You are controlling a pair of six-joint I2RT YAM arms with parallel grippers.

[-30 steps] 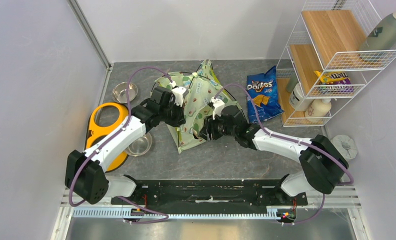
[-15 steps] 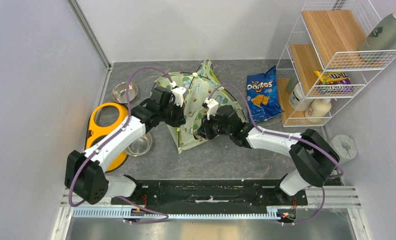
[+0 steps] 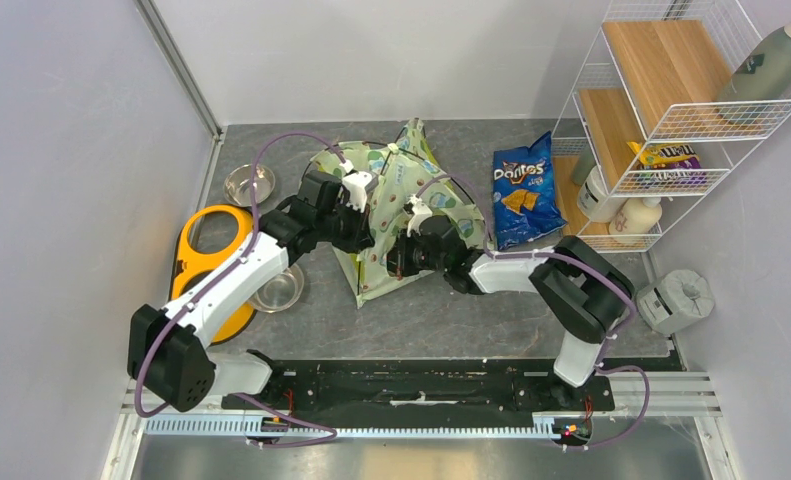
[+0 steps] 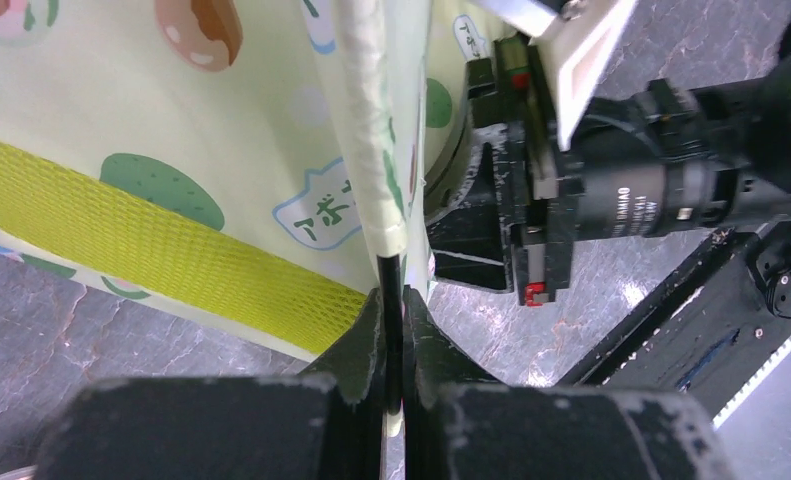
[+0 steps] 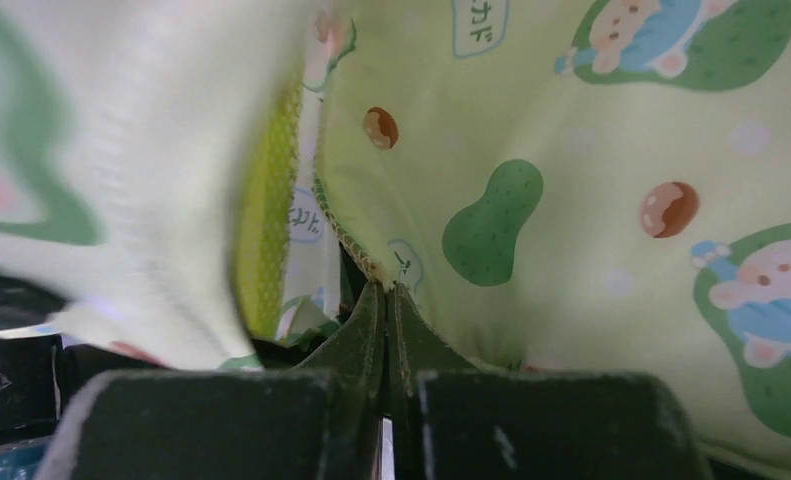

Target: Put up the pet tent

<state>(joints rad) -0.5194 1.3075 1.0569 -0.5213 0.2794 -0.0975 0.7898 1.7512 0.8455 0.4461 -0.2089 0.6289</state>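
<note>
1. Near edge of the grey stone-look worktop (image 3: 441,320): a bare strip between the black base rail (image 3: 421,385) and the task's thing, with room to draw cloth toward the bases.
2. Left of centre: left gripper (image 4: 392,300) clenched on a thin black flexible pole (image 4: 392,272), just below where it leaves its cream sleeve (image 4: 369,120).
3. Just beside it: right gripper (image 5: 386,292) pinched flat on a stitched hem, buried among printed folds.
4. Centre of the worktop, reaching toward the far edge: pale cream-green avocado-print fabric pet tent (image 3: 411,180), standing as a dome on its crossed, bowed poles.
5. Step in hand, as a judgement: tensioning a pole against held fabric. Next move probably calls for pushing the pole along its sleeve while the hem is kept pulled, without letting the cloth bunch or the pole spring loose.
6. Room, near to far:
   - Left edge: round steel bowl (image 3: 279,290) and orange-yellow oval holder (image 3: 186,255) crowd the left elbow.
   - Right edge: blue Doritos bag (image 3: 523,185) lies close beside the tent.
   - Far right corner: white wire shelf (image 3: 706,130).
   - Far edge: little slack before the wall.
</note>
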